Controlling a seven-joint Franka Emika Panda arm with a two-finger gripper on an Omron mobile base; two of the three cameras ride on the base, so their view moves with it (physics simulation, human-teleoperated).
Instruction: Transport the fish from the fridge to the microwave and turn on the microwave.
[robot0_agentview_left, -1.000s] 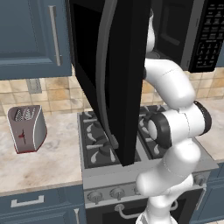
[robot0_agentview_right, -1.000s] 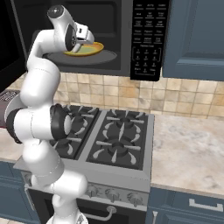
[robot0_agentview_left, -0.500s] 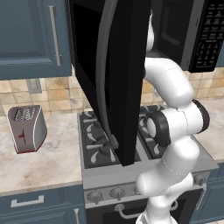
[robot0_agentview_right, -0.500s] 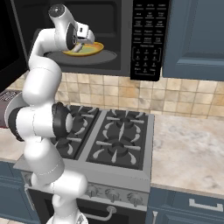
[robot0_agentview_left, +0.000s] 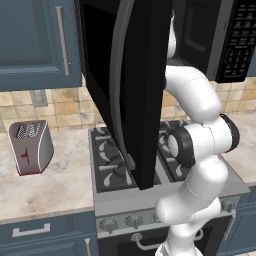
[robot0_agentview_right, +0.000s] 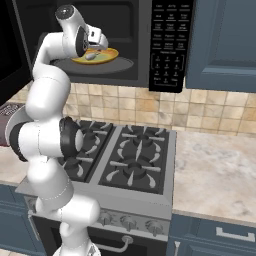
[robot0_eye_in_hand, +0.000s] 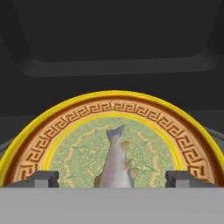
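While the microwave (robot0_agentview_right: 125, 45) door hangs wide, gripper (robot0_eye_in_hand: 112, 179) jaws spread open above the fish (robot0_eye_in_hand: 116, 164), fish lying on a yellow-rimmed plate (robot0_eye_in_hand: 39, 144) inside, stove (robot0_agentview_right: 130, 165) below

A silver slotted toaster (robot0_agentview_left: 30, 146) with a red base stands on the beige marbled tabletop (robot0_agentview_left: 47, 185), left of the black gas stove (robot0_agentview_right: 130, 165) (four burners). Dark blue cabinets (robot0_agentview_right: 222, 42) hang above tan tiles (robot0_agentview_right: 210, 112).

Arm raised high, fingers (robot0_eye_in_hand: 46, 179) wide apart.
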